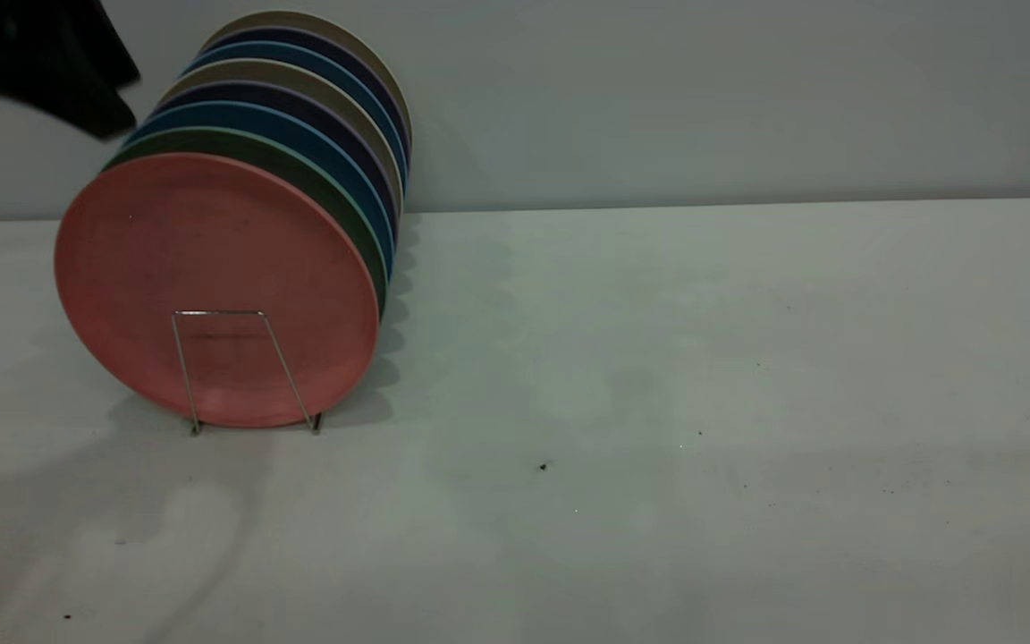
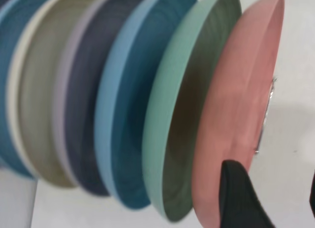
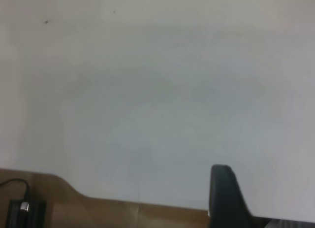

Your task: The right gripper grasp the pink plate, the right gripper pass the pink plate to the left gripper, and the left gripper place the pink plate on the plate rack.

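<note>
The pink plate [image 1: 211, 259] stands on edge in the plate rack [image 1: 182, 368], at the near end of a row of plates, behind the front wire loop. My left gripper [image 1: 50, 67] hangs above and to the left of the row's near end, apart from the plates. In the left wrist view it [image 2: 270, 171] is open and empty, with one finger [image 2: 238, 198] close beside the pink plate's rim [image 2: 236, 114]. The rack's wire [image 2: 268, 107] shows past that rim. My right gripper [image 3: 270, 176] is out of the exterior view; it is open and empty over bare table.
Behind the pink plate stand a teal-green plate [image 1: 300, 170], blue plates [image 1: 327, 143], dark navy plates and beige ones [image 1: 345, 40]. The white table [image 1: 658, 402] stretches to the right. In the right wrist view the table's edge and a brown floor [image 3: 98, 213] show.
</note>
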